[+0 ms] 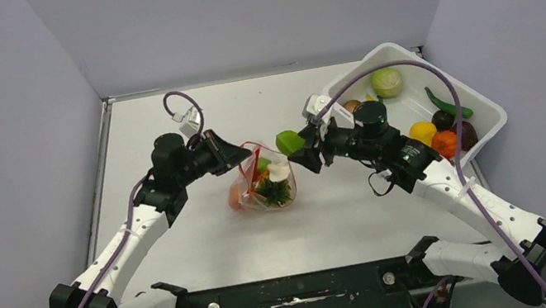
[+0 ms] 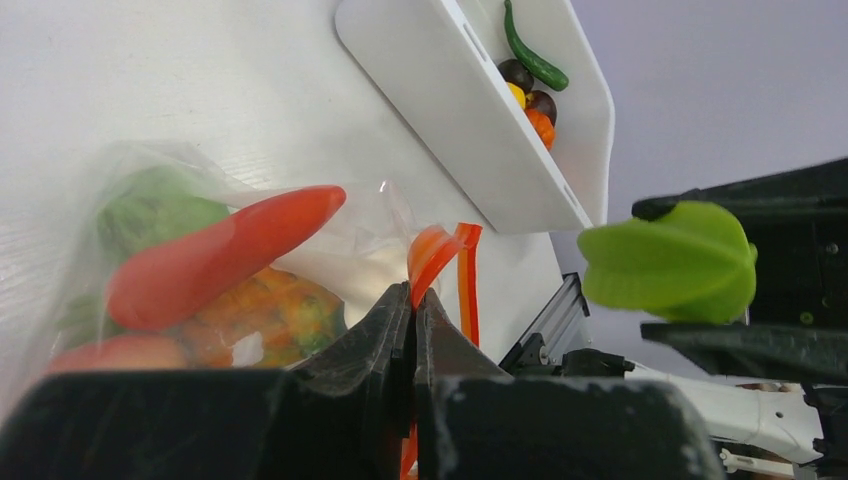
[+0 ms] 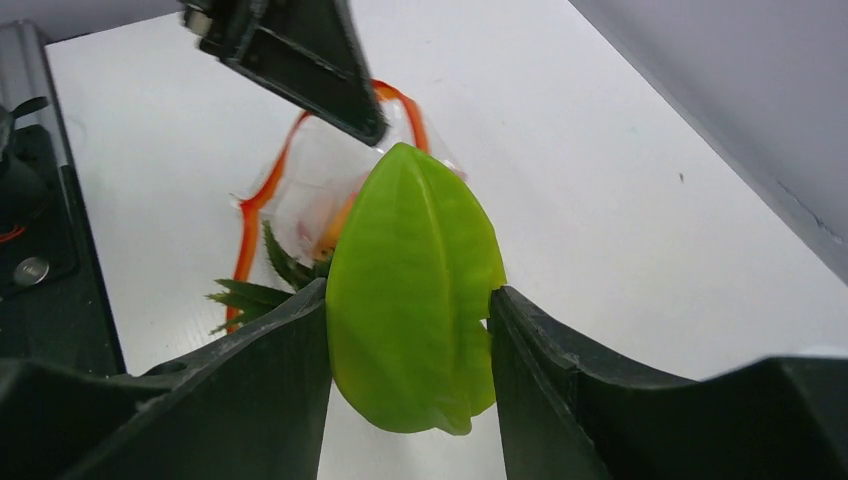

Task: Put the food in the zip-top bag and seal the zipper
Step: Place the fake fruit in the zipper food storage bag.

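Note:
The clear zip-top bag (image 1: 262,185) stands mid-table with its mouth held open, holding a red carrot (image 2: 215,255), an orange bumpy fruit (image 2: 265,315), a green piece (image 2: 150,205) and a leafy pineapple top (image 3: 255,290). My left gripper (image 1: 237,158) is shut on the red-orange zipper strip (image 2: 440,255) at the bag's rim. My right gripper (image 1: 304,151) is shut on a green star fruit (image 3: 415,290) and holds it just right of and above the bag's mouth. The star fruit also shows in the left wrist view (image 2: 670,262).
A white tub (image 1: 470,100) at the back right holds a green ball (image 1: 386,82), a green pepper (image 1: 445,102), a yellow fruit (image 1: 422,131), an orange fruit (image 1: 444,144) and dark fruits. Grey walls stand close on both sides.

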Motion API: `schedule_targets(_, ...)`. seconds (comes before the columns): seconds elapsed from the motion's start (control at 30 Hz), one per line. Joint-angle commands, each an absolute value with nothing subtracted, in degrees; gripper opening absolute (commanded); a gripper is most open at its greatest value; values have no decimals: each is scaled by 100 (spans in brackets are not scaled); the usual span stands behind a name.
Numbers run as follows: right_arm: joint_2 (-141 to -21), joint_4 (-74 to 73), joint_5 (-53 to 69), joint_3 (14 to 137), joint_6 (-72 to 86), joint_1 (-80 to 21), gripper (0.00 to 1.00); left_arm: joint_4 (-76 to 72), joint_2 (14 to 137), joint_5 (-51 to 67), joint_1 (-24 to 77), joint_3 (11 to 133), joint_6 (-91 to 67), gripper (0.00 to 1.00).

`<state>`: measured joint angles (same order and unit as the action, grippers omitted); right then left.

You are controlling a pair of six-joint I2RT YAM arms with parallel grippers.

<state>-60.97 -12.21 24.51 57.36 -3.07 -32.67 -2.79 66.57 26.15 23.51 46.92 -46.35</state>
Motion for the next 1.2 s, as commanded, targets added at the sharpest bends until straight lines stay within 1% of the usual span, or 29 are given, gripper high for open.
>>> schedule_targets(0.0, -6142, -288, 2531, 5569, -1405, -3949, 48, -514, 6679, 2659, 2323, 4912, -4569, 0)
schedule_targets(0.1, -6262, -82, 2404, 5461, -2028, -4186, 49, -401, 6683, 2663, 2328, 4990, -4521, 0)
schedule_targets(0.27, -6713, -179, 2821, 5695, -2746, -4200, 49, -359, 6662, 2852, 2323, 5061, -4491, 0)
schedule_targets(0.37, -6934, -333, 3014, 5791, -3009, -4230, 49, -337, 6679, 2920, 2323, 5133, -4489, 0)
schedule_targets(0.5, -7059, -141, 3026, 5680, -3184, -4253, 50, -282, 6714, 2958, 2342, 5264, -4467, 0)
schedule_targets(0.87, -7578, -8, 2546, 5839, -3093, -4481, 52, -249, 6823, 3053, 2355, 5428, -4404, 0)
schedule_targets(1.0, -7763, 26, 2041, 5926, -3042, -4489, 52, -327, 6797, 3085, 2373, 5392, -4465, 0)
schedule_targets(1.17, -7890, -88, 1594, 6124, -2966, -4484, 59, -267, 6790, 3156, 2373, 5422, -4467, 0)
